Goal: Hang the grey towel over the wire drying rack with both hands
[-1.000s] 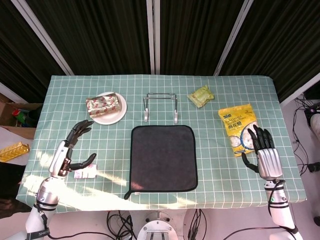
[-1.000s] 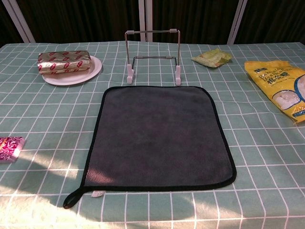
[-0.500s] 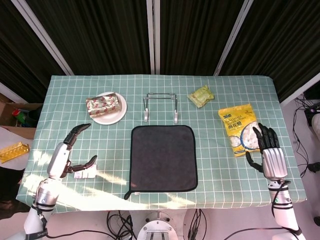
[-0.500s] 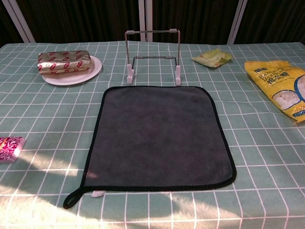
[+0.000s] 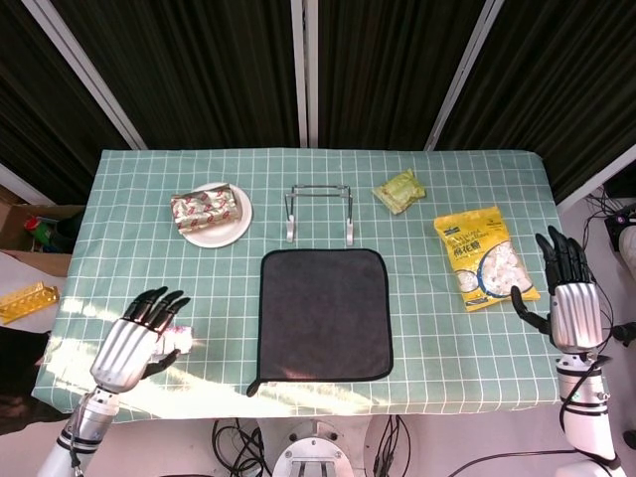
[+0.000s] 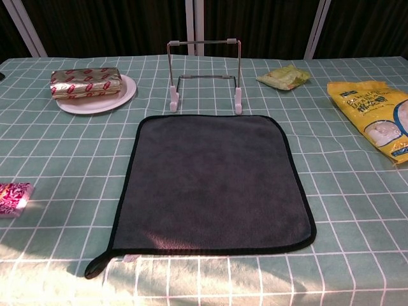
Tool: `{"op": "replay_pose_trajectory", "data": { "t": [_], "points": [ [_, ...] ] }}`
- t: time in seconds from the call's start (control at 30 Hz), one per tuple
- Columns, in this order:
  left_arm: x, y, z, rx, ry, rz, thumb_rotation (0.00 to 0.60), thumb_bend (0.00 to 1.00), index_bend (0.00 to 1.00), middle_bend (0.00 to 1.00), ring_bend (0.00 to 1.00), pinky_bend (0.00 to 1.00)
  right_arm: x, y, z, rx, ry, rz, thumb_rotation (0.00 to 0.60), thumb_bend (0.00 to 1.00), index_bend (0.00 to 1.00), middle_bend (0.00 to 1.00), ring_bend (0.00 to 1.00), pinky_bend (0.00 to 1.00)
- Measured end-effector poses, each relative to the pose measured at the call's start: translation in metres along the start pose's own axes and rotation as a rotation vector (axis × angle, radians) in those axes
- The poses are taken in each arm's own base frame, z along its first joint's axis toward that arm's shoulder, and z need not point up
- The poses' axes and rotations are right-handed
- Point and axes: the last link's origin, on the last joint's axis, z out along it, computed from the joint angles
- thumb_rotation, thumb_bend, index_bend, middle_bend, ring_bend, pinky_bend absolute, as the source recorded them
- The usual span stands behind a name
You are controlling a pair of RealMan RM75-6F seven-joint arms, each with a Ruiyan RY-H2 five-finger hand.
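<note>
Towel lies flat mid-table just near of the wire rack, between both empty spread-fingered hands, left hand at its near-left and right hand further off right, neither touching it.

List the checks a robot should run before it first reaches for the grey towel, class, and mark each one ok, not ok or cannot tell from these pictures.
1. Grey towel lies flat, with nothing on it: ok.
2. Wire drying rack stands upright behind the towel, bar bare: ok.
3. Left hand holds nothing, fingers apart: ok.
4. Right hand holds nothing, fingers apart: ok.
5. Both hands touch the towel: not ok, both are far out to the sides.
6. Yellow bag lies apart from the towel: ok.
</note>
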Motion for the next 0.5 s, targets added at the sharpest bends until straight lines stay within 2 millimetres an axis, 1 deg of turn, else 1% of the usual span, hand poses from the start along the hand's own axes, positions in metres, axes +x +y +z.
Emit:
{"op": "replay_pose_trajectory", "data": {
  "t": [0.17,0.3,0.5],
  "points": [
    [-0.023,0.018,0.006,-0.066,-0.089,-0.027,0.6,0.16,0.16,0.15,0.11,0.17,0.004,-0.003,0.0,0.005,-0.004,-0.007,0.6,0.34,0.0,0.0,0.0,0.0],
    [-0.043,0.035,0.018,-0.137,-0.148,-0.039,0.6,0.16,0.16,0.15,0.11,0.17,0.007,-0.005,0.0,0.01,-0.004,-0.012,0.6,0.34,0.0,0.0,0.0,0.0],
    [-0.063,0.052,0.03,-0.206,-0.21,-0.034,0.6,0.16,0.16,0.15,0.11,0.17,0.01,-0.006,-0.001,0.016,-0.014,-0.025,0.6,0.34,0.0,0.0,0.0,0.0]
  ]
}}
